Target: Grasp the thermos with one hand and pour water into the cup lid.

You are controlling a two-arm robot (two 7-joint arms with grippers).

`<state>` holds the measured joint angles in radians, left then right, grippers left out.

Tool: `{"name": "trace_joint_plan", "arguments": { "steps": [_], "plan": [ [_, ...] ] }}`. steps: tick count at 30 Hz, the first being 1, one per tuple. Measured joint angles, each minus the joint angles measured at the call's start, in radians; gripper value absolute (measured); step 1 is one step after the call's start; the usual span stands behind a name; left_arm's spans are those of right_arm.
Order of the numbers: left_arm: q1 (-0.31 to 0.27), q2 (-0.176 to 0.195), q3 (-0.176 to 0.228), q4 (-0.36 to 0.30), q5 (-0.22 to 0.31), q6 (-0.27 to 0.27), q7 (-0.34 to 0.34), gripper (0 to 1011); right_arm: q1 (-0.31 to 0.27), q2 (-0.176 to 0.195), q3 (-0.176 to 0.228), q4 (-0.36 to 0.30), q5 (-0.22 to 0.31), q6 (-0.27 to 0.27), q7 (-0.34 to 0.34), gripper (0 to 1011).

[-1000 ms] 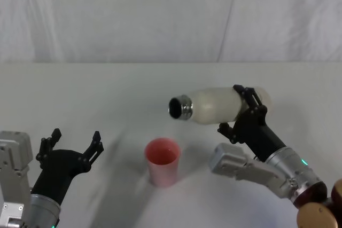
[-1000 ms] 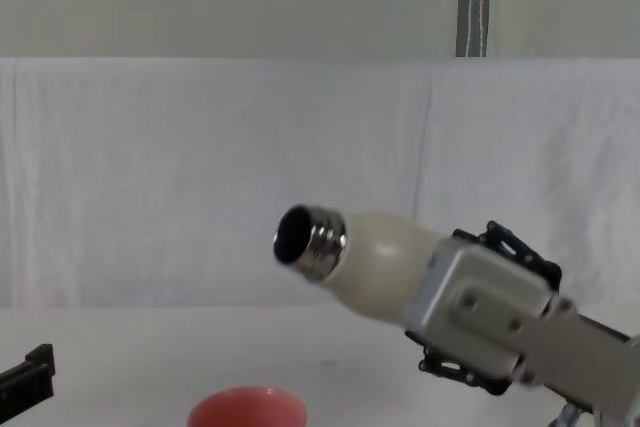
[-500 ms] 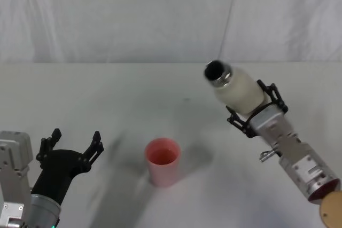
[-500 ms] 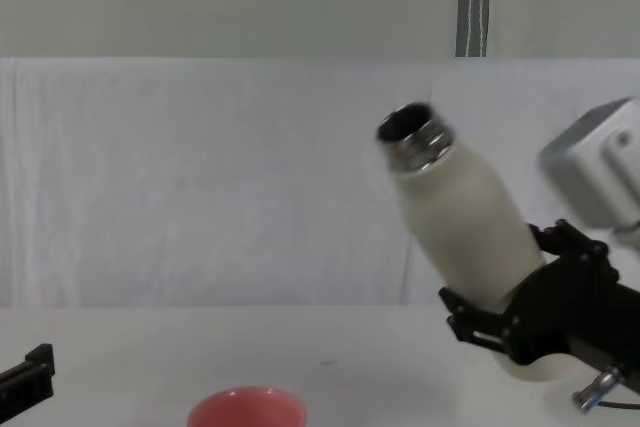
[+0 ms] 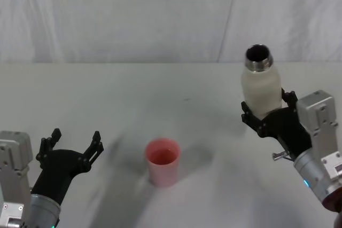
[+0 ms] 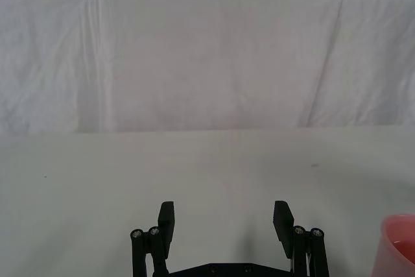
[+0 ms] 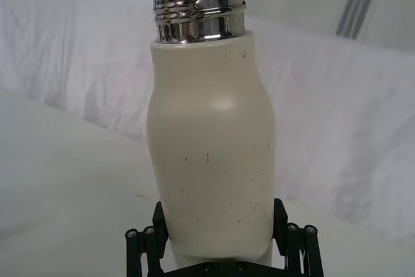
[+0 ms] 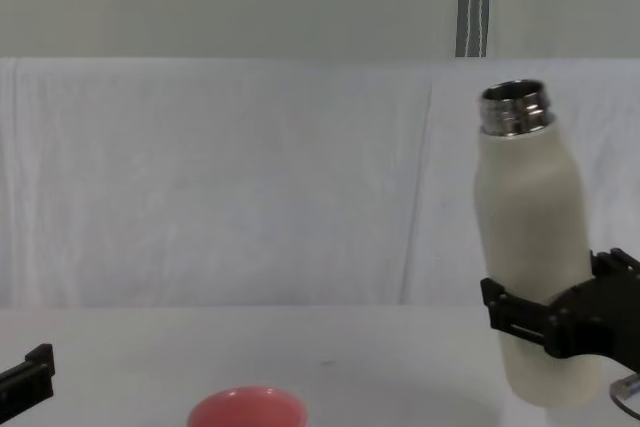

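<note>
The left black two-fingered tool (image 6: 225, 220) sits low over the white cloth-covered bench (image 6: 194, 167), its two flat fingers (image 6: 166, 220) spread wide apart with nothing between them. The small salmon-pink round cup lid (image 6: 398, 244) stands on the bench, well apart from the tool, cut off by the frame edge. A creased white fabric backdrop (image 6: 194, 56) rises behind the bench.
</note>
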<state>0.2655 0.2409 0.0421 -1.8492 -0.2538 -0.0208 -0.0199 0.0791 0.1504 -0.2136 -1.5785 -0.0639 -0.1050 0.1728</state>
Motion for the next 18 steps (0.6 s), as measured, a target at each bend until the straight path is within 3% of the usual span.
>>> {"name": "trace_joint_plan", "arguments": {
  "steps": [10, 18],
  "plan": [
    [0.0, 0.0, 0.0, 0.0, 0.0, 0.0, 0.0, 1001, -0.009, -0.031, 0.049, 0.01, 0.18, 0.055, 0.047, 960],
    [0.0, 0.0, 0.0, 0.0, 0.0, 0.0, 0.0, 1001, 0.002, -0.024, 0.048, 0.019, 0.228, 0.102, 0.052, 960]
  ]
}}
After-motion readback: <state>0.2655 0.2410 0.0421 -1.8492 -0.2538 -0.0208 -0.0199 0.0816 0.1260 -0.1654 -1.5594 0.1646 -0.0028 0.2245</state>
